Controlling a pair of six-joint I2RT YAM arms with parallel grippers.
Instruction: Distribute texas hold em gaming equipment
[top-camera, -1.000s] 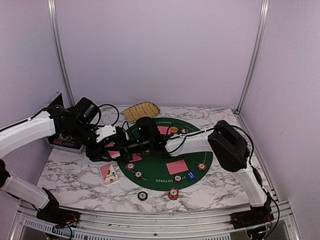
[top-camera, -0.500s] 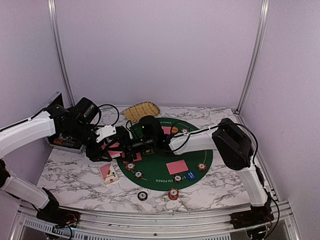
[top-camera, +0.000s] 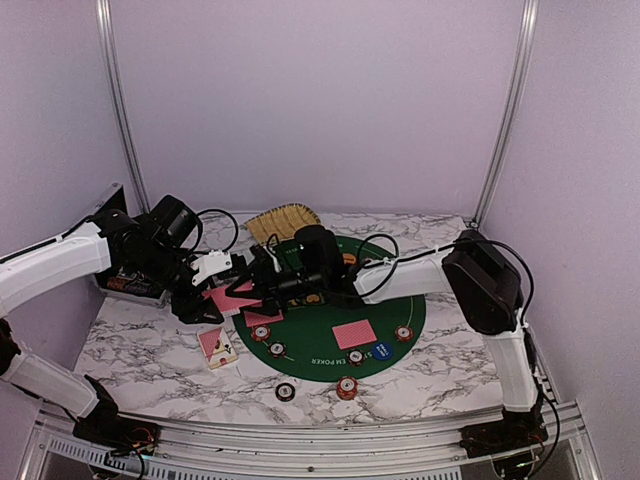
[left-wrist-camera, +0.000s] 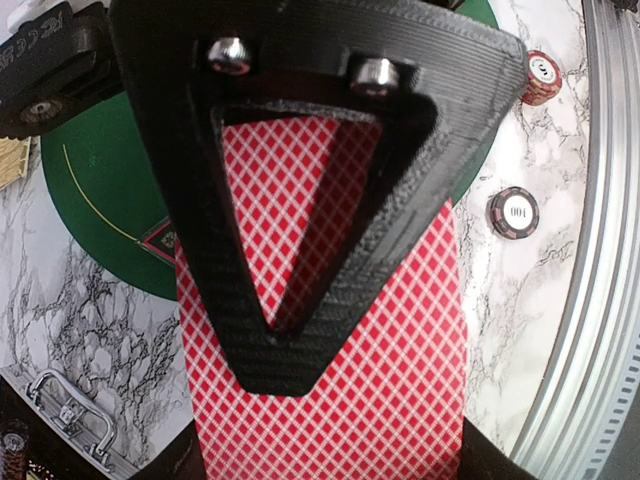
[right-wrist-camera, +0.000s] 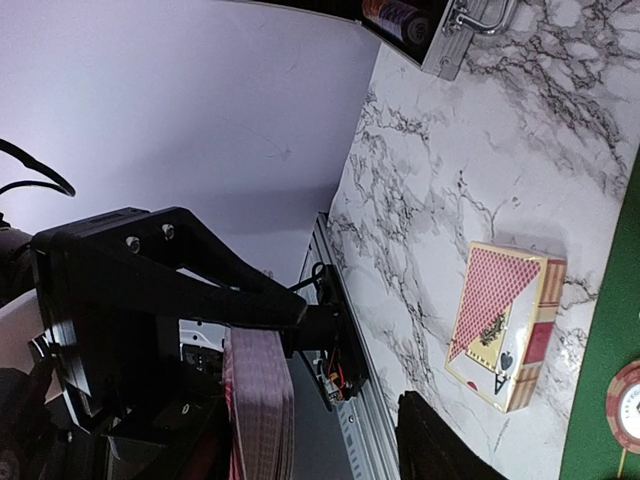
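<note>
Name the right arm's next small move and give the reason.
Probably close the right gripper on the free end of the deck to draw a card off. The left gripper is shut on the red-backed deck and holds it out. In the right wrist view the deck's edge sits close before the right jaws, and a gap shows beside it.

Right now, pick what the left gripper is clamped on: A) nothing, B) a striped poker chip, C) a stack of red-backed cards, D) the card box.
C: in the left wrist view the left gripper is shut on the stack of red-backed cards, which spreads out under its black finger.
</note>
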